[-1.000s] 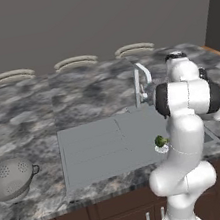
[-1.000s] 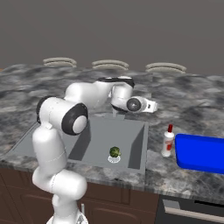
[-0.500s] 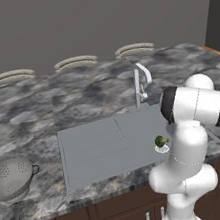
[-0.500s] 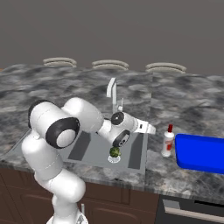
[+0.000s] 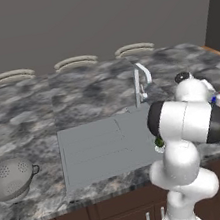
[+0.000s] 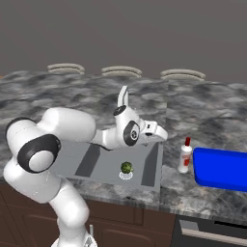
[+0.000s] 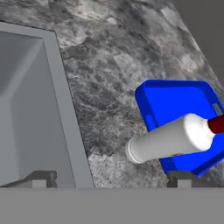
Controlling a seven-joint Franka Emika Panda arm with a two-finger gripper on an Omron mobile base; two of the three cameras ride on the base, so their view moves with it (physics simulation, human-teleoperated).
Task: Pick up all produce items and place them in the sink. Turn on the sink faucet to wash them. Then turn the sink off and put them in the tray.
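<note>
Gripper (image 7: 109, 177) fingers are spread wide with nothing between them, held over the sink's (image 7: 65, 113) right rim and the marbled counter (image 7: 105, 83). Broccoli floret (image 6: 126, 167) is seen lying on the drain in the sink basin. Beside the blue tray (image 7: 175, 105), a white red-capped bottle (image 7: 168, 139) is standing.

White glossy arm (image 6: 67, 126), rounded bulbous segments, dark grey joint bands, black round joint caps.

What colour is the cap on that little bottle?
Dark red. The bottle itself is white; its cap shows best in the hand view.
</note>
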